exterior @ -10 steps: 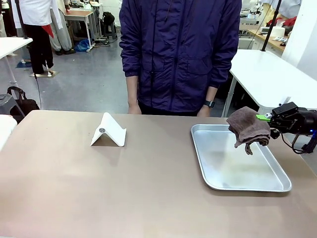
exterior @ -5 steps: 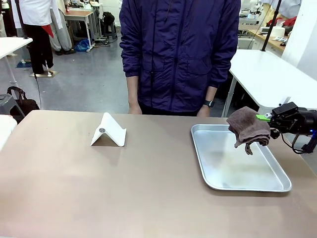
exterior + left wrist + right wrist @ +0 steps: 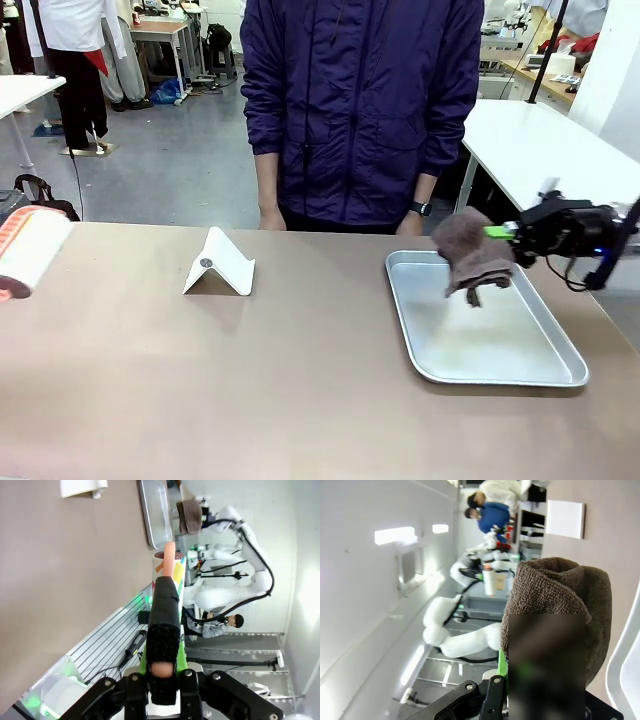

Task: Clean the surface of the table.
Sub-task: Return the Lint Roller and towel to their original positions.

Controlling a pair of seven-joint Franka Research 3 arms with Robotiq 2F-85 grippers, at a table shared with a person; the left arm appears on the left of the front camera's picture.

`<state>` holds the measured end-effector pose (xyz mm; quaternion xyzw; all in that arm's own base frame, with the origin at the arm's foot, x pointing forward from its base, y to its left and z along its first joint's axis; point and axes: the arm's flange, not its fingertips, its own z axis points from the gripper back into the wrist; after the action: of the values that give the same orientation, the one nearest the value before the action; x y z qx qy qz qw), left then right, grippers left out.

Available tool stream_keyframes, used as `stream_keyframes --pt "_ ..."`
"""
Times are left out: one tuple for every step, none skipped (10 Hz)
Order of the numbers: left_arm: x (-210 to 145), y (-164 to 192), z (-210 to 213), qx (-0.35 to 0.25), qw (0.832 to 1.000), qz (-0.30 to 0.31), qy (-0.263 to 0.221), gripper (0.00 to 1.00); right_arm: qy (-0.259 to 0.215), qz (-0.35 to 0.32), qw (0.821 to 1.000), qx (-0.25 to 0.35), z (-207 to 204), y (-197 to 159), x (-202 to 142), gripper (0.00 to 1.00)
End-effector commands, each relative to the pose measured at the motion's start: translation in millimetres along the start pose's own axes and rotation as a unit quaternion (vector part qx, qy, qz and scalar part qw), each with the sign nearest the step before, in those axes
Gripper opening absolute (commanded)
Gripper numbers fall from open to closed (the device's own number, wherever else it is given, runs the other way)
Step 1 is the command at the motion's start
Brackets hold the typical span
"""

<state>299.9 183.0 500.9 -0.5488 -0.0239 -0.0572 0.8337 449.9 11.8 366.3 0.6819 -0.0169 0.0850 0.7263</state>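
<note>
The taupe-brown table [image 3: 250, 380] stretches across the front view. My right gripper [image 3: 512, 236] is shut on a bunched brown cloth [image 3: 470, 255], which hangs above the far part of the silver tray [image 3: 480, 378]. In the right wrist view the cloth [image 3: 555, 595] covers the fingers. At the table's left edge a blurred orange-and-white cylinder [image 3: 30, 250] hovers above the top. In the left wrist view my left gripper [image 3: 166, 585] is shut on this cylinder [image 3: 172, 572], with the table [image 3: 75, 555] beyond.
A folded white stand [image 3: 220, 265] sits on the far left-middle of the table. A person in a dark blue jacket [image 3: 360, 110] stands at the far edge, hands hanging by the table edge. A white-topped table [image 3: 540, 150] stands behind the tray at the right.
My right gripper has carried the cloth to the left and slightly up over the tray. The orange-and-white cylinder has come into view at the left edge.
</note>
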Motion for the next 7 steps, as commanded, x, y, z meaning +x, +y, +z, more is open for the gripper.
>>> stream_keyframes --pt "21.4 -47.1 -45.3 0.039 0.999 0.027 -0.004 0.22 0.007 0.045 0.997 -0.059 -65.5 2.6 13.5 0.09" --pt "37.4 -75.2 -70.1 0.078 0.997 0.028 -0.01 0.22 0.021 0.064 0.995 -0.074 -99.6 3.0 25.0 0.09" --pt "51.4 -95.0 -92.0 0.131 0.991 0.029 -0.014 0.22 0.017 0.07 0.994 -0.081 -125.8 2.3 33.9 0.09" --pt "66.5 -109.7 -111.2 0.184 0.982 0.02 -0.033 0.22 0.002 0.079 0.991 -0.108 -148.9 -0.6 41.6 0.09" --pt "83.1 -120.4 -128.1 0.213 0.976 0.027 -0.044 0.22 -0.007 0.082 0.989 -0.126 -169.8 -5.3 47.2 0.09" --pt "101.0 -128.7 -146.7 0.251 0.965 0.044 -0.066 0.22 -0.015 0.077 0.986 -0.15 -188.1 -11.9 52.0 0.09" --pt "115.2 -134.8 -164.9 0.273 0.959 0.051 -0.06 0.22 -0.012 0.069 0.984 -0.162 -198.7 -15.9 55.4 0.09"
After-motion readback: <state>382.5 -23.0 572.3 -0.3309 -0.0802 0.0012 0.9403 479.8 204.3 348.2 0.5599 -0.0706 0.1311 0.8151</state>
